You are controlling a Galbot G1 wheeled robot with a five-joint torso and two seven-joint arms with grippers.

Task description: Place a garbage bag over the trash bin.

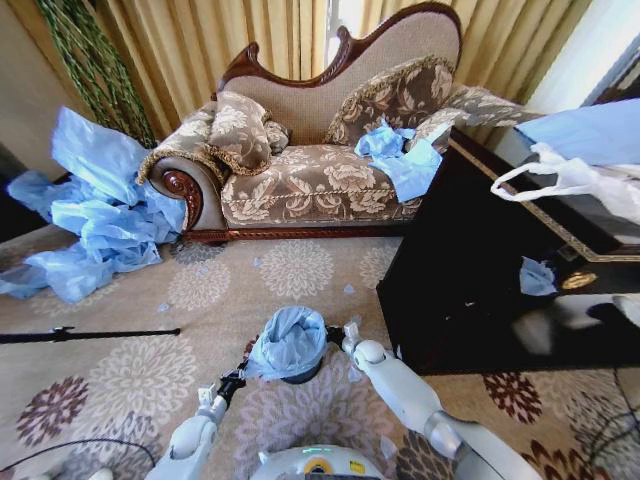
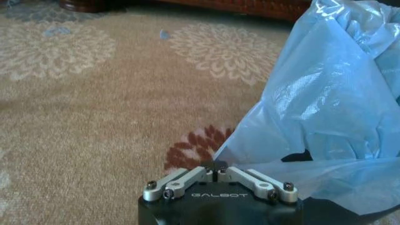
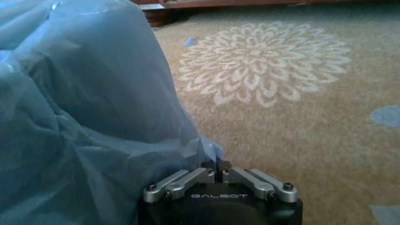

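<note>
The bin [image 1: 300,372] stands upright on the rug [image 1: 140,370] right in front of my base, its long axis vertical and its mouth facing up. The bag [image 1: 288,342] is draped over that mouth, bunched and crinkled, covering the top and spilling down the near-left side; a strip of the black wall shows at the bin's 3 and 6 o'clock.

My left end effector [image 1: 232,381] sits at the bin's 8 o'clock, its fingers drawn together on a fold of the bag's lower edge [image 2: 275,164]. My left arm reaches forward low over the rug, the wrist angled in toward the bin.

My right end effector [image 1: 349,329] is at the bin's 2 o'clock, just beside the rim, its fingers closed with the bag's edge [image 3: 206,152] pinched at the tips. My right arm comes in from 5 o'clock, elbow bent, forearm slanting up to the bin.

Around the bin the rug lies open toward 9, 10 and 12 o'clock, with a few small blue scraps on it. A dark cabinet [image 1: 450,290] stands near at 3 o'clock, its corner close to my right arm. A sofa [image 1: 300,160] crosses at 12 o'clock, well apart, with loose blue bags on its seat. A heap of blue bags [image 1: 95,215] lies at 10 o'clock, and a thin black rod [image 1: 90,333] lies on the rug at 9 o'clock.
</note>
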